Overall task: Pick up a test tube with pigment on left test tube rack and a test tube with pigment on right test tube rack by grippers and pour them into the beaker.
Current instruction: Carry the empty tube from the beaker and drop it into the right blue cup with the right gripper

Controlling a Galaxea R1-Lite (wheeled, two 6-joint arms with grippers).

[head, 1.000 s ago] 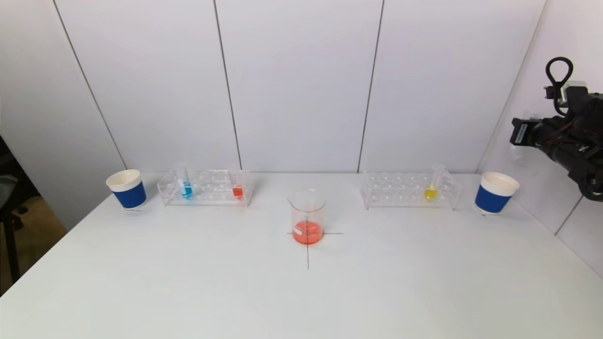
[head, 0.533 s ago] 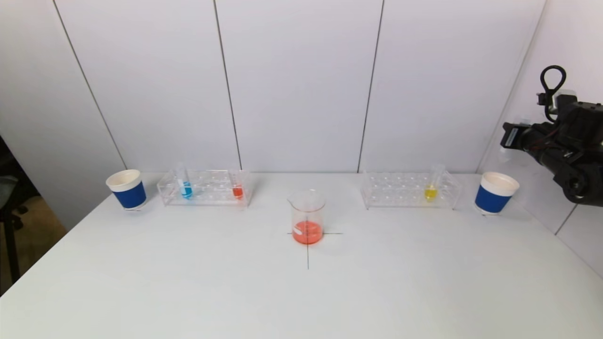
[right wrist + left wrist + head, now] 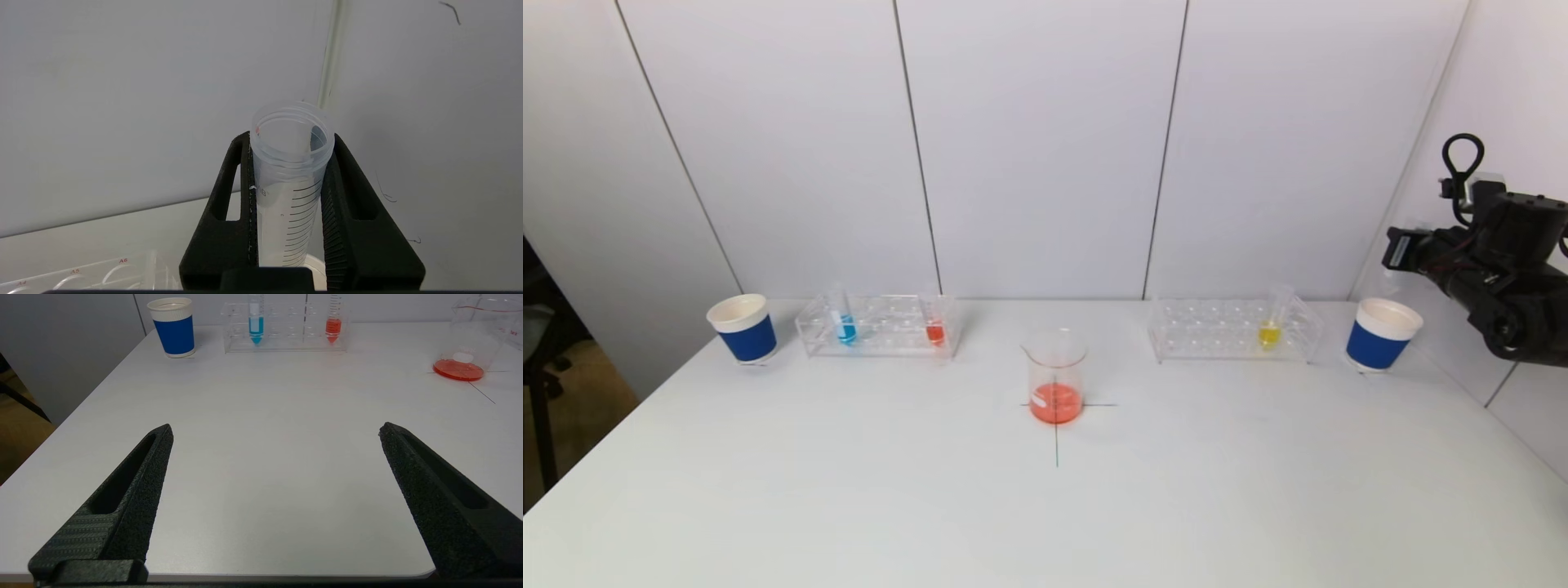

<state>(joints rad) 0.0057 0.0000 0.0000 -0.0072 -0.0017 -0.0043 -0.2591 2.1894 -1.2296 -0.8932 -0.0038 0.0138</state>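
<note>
Only my right wrist view shows my right hand clamped on an empty graduated tube, above the blue cup right of the beaker; rack labels read A4–A6. My left hand gapes wide over the table.

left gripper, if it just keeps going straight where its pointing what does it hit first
Probably nothing soon: the left gripper is open over bare table. Far ahead, its line falls near the blue tube in the left rack, with the beaker off to one side. Depth is unclear.
</note>
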